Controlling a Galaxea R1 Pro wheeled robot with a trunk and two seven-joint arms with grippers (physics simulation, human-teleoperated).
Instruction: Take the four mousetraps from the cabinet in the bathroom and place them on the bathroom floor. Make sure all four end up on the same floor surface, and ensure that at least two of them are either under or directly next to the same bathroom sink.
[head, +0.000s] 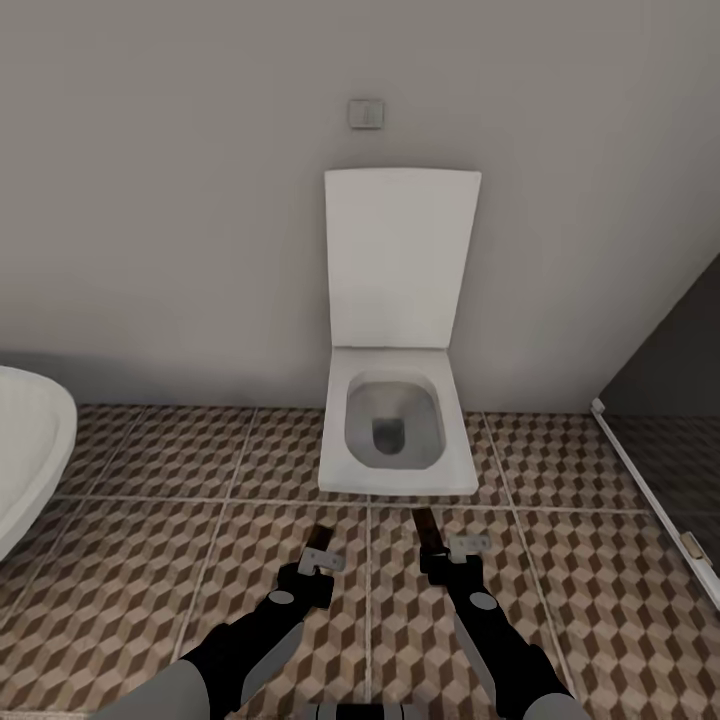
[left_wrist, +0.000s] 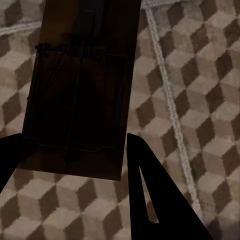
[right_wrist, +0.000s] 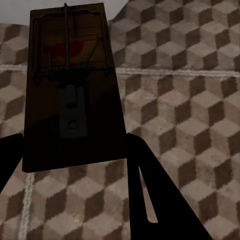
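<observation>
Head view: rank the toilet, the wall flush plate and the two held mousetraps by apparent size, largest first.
1. toilet
2. flush plate
3. left gripper's mousetrap and right gripper's mousetrap: thin edge-on slivers, alike, so unranked; hardly smaller than the plate.

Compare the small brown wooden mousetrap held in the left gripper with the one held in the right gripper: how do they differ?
The left gripper's brown wooden mousetrap looks darker, its metal parts barely readable and no red visible; the right gripper's brown wooden mousetrap shows a red mark, spring and grey plate clearly. In the head view, the left mousetrap tilts slightly rightward, while the right one tilts slightly leftward. Both are flat rectangular boards, held at one end between dark fingers above the cube-patterned tile floor.
</observation>
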